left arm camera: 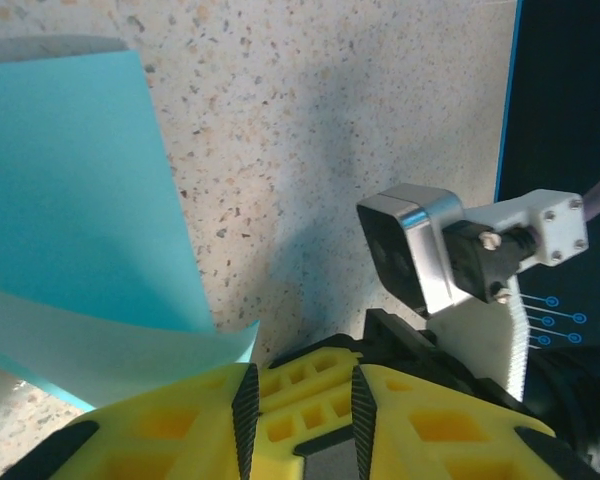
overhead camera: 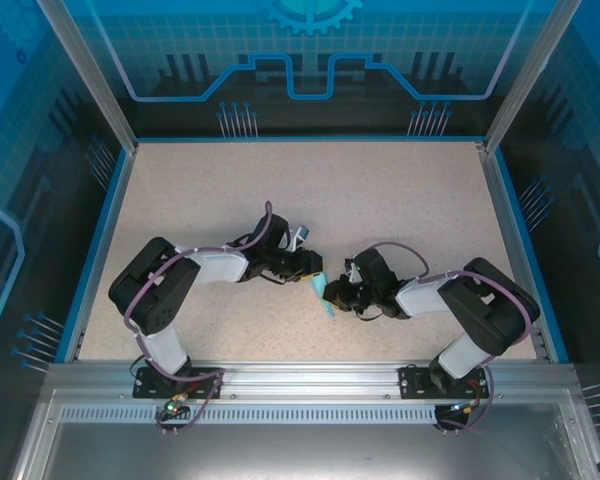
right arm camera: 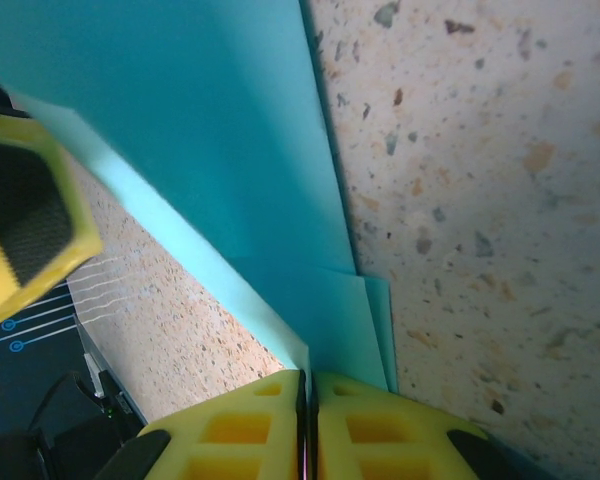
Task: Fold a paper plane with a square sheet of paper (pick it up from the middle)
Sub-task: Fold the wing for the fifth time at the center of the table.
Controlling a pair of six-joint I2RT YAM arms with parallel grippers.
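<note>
Right pincer (right arm camera: 306, 390): clenched on folded edge of light-blue paper sheet (right arm camera: 180, 130), layers stacked just ahead of fingertips. Left pincer (left arm camera: 300, 390): released, gap empty, sheet flap just beside it, over speckled worktop (left arm camera: 330, 120). Progress, judged: early folds in; dart shape, centre crease outstanding.

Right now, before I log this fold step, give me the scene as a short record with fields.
paper: light blue, folded in layers, between the two tools
right tool: shut on the paper's edge
left tool: open, a paper corner beside its finger, nothing between the jaws
table: speckled beige, blue rim
fold progress: final shape cannot be told
</note>
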